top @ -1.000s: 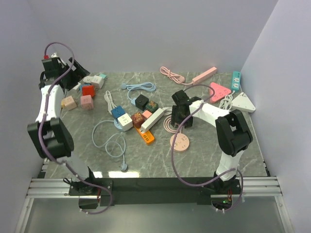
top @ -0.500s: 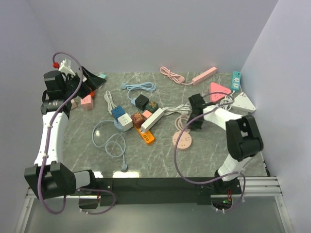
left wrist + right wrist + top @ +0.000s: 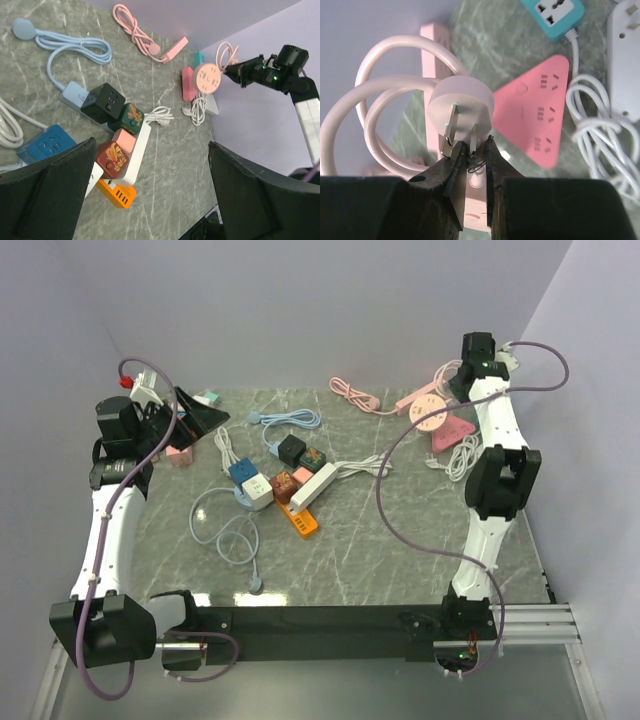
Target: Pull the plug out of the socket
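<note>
Item 1. Right gripper (image 3: pixel 474 146): the fingers were pinched shut on one flat metal blade of the plug (image 3: pixel 461 102) and held it up over the table's (image 3: pixel 400 530) far right corner. Its blades were bare, so I judged it already free of any socket.

Handling note: polished metal gives a thin hold. I would travel slowly with a level wrist, so the round socket (image 3: pixel 210 79) hanging beside the gripper could not swing and twist the plug loose (a grip on the body would be safer).

Item 2. Plug: round, pale pink, glossy plastic. Its cable (image 3: pixel 375 100) was smooth and springy, in wide loops.

Item 3. Beneath: a flat pink triangular socket (image 3: pixel 540 115) on veined grey stone.

Item 4. Left gripper (image 3: pixel 150 190): spread wide, holding nothing.
</note>
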Robot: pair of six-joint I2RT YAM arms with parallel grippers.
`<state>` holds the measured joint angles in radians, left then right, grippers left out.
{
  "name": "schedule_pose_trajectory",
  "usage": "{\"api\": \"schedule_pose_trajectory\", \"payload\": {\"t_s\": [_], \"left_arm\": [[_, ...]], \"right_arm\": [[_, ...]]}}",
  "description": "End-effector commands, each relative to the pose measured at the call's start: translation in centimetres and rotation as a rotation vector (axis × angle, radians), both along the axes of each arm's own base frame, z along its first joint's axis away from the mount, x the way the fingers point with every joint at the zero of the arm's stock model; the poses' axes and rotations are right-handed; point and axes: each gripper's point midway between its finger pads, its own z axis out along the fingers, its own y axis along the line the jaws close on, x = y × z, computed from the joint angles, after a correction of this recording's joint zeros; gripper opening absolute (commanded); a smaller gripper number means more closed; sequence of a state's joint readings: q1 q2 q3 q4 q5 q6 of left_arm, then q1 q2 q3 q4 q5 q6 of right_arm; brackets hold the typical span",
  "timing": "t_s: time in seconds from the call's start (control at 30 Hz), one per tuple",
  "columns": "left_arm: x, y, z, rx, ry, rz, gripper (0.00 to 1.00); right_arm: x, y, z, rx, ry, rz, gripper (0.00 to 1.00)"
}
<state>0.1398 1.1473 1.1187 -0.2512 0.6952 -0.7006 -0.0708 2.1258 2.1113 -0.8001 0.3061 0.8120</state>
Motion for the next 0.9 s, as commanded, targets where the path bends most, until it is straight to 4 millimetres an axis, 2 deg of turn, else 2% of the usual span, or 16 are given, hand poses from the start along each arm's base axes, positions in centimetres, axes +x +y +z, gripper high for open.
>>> {"api": "schedule_pose_trajectory", "payload": {"t_s": [0.0,0.23,0.4,0.43,0.47,0.5,0.53,0.57,0.63,0.67,0.7,0.73,0.77,0.8,0.83,0.87], "left_arm": [[-0.9,-0.5,1.0,-0.010,-0.045,-0.023,1.00],[-0.5,-0.3,0.0,-0.006,-0.002,-0.009,0.99],[0.1,-0.2,-1.6,-0.010,0.036,0.000,1.00],[0.3,-0.2,-2.1,-0.006,0.050,0.004,1.00],[0.6,-0.1,-3.0,-0.003,0.076,0.003,0.99],[0.8,-0.1,-3.6,0.007,0.094,0.004,0.99],[1.0,-0.1,-4.2,0.016,0.112,0.010,0.99],[1.2,-0.3,-5.0,0.032,0.134,0.001,0.99],[1.5,-0.5,-5.7,0.042,0.154,0.000,0.99],[1.7,-0.6,-6.1,0.041,0.166,0.000,0.99],[1.7,-0.7,-6.3,0.034,0.173,0.001,0.99],[1.8,-0.7,-6.4,0.030,0.175,0.000,0.99],[1.8,-0.9,-6.4,0.025,0.170,-0.006,0.99],[1.7,-1.0,-6.6,0.014,0.178,-0.009,0.99],[1.8,-1.1,-6.5,0.008,0.170,-0.011,0.99],[1.8,-1.1,-6.4,0.004,0.170,-0.013,0.99]], "right_arm": [[1.4,-2.5,-1.7,0.120,-0.042,-0.221,0.00],[5.1,-6.4,-1.5,0.242,-0.326,-0.374,0.00],[5.7,-9.2,-2.8,0.285,-0.314,-0.392,0.00],[6.2,-9.4,-1.9,0.283,-0.328,-0.383,0.03],[6.4,-9.3,-2.2,0.297,-0.317,-0.363,0.14],[6.6,-9.3,-2.9,0.309,-0.304,-0.348,0.44],[6.4,-9.4,-2.8,0.321,-0.289,-0.344,0.56],[6.5,-9.0,-2.4,0.328,-0.291,-0.310,0.72],[6.1,-8.1,-2.7,0.340,-0.275,-0.253,0.81],[5.8,-7.6,-2.4,0.345,-0.269,-0.229,0.83],[5.7,-6.7,0.3,0.357,-0.324,-0.176,0.85],[4.7,-5.8,-1.1,0.363,-0.300,-0.152,0.85],[4.3,-3.9,-0.5,0.364,-0.303,-0.083,0.85],[3.4,-2.7,2.3,0.355,-0.343,-0.037,0.86],[2.3,-1.5,1.2,0.357,-0.308,-0.009,0.86],[1.2,1.1,3.4,0.334,-0.322,0.072,0.86]]}}
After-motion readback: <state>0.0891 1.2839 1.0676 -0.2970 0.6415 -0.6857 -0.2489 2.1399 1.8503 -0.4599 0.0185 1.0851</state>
